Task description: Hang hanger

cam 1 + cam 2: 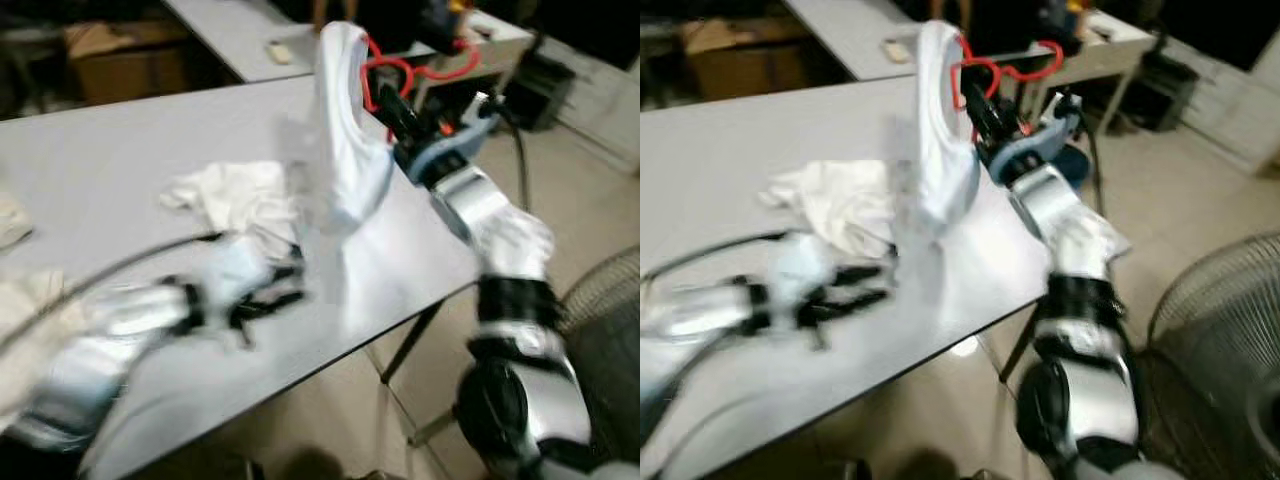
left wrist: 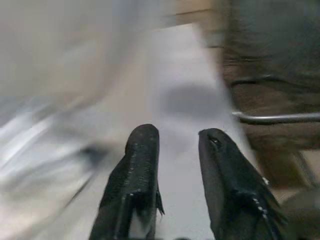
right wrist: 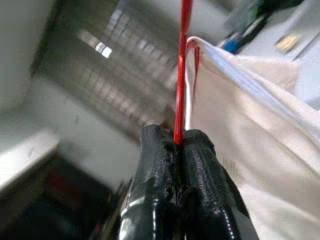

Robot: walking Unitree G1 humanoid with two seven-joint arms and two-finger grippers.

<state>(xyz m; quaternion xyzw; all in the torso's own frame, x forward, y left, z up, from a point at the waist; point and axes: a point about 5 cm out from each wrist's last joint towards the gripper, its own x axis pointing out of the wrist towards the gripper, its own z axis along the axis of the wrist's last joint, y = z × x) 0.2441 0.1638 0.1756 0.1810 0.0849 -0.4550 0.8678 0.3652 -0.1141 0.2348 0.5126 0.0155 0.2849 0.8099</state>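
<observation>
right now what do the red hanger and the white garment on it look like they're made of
The red hanger looks like thin wire with a glossy red coating, judging by its narrow, bent rod; plastic can't be ruled out. The right tool is shut on it. The white garment looks like soft matte cloth, perhaps cotton knit, since it drapes and folds limply.

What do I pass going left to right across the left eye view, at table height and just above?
Left gripper low over the table → crumpled white cloth → white garment hanging from the red hanger → right gripper clamped on the hanger → wire fan guard.
</observation>
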